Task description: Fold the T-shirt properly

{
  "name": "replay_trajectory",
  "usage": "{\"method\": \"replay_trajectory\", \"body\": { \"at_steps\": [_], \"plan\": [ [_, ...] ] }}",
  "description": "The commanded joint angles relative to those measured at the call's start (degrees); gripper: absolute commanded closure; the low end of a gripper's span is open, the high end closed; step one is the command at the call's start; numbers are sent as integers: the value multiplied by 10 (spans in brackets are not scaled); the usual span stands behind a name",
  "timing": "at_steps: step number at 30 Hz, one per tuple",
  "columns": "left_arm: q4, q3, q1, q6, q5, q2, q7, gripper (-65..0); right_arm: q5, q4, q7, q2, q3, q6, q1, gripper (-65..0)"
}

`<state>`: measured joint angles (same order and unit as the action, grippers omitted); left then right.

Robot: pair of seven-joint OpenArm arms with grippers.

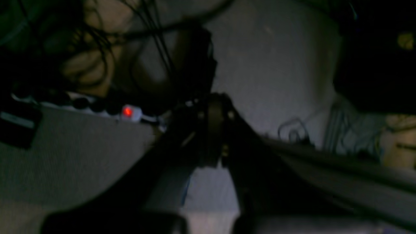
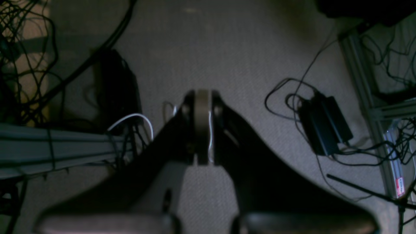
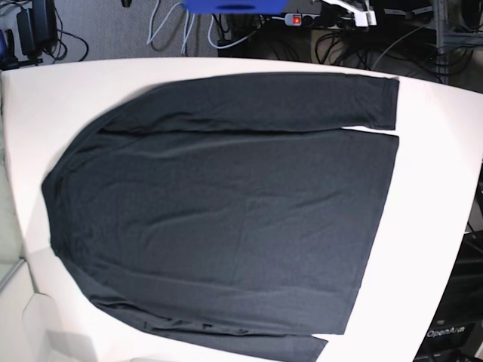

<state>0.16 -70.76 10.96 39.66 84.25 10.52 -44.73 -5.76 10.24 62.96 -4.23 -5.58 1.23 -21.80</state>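
Observation:
The T-shirt [image 3: 226, 204] is a plain dark charcoal long-sleeved shirt. It lies spread flat across the white table [image 3: 438, 188] in the base view, with its hem to the right and its shoulders to the left. One sleeve [image 3: 264, 102] runs along the far edge of the body, the other [image 3: 226, 335] along the near edge. My left arm just shows at the top edge of the base view. My left gripper [image 1: 213, 104] is shut and empty over grey floor, and so is my right gripper [image 2: 203, 97]. Neither wrist view shows the shirt.
Below the right gripper, a black power adapter [image 2: 325, 125] lies on the carpet among loose cables, between aluminium frame rails [image 2: 48, 146]. A power strip with a red light [image 3: 296, 19] lies beyond the table's far edge, and also shows as power strip [image 1: 127, 111].

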Motion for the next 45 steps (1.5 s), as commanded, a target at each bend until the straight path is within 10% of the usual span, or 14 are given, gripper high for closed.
{"method": "replay_trajectory", "body": {
  "at_steps": [1,6,11,19,45],
  "plan": [
    [-2,-1,7,3,8,12,-11,0,-3,1,6,-8,-1,-8,-5,0],
    [-2,-1,8,-6,8,30,-11,0,-4,1,-36,-18,-1,-8,9,0],
    [-2,-1,-11,-147,-5,62,88,0,-4,1,-69,-23,-2,-8,24,0],
    [-2,-1,-47,-282,-143,69,170,0,-4,1,-158,-28,-2,-8,52,0],
    [-2,77,-118,-343,-167,-12,416,0,41,-102,-422,-40,11,-8,169,0]
  ]
}}
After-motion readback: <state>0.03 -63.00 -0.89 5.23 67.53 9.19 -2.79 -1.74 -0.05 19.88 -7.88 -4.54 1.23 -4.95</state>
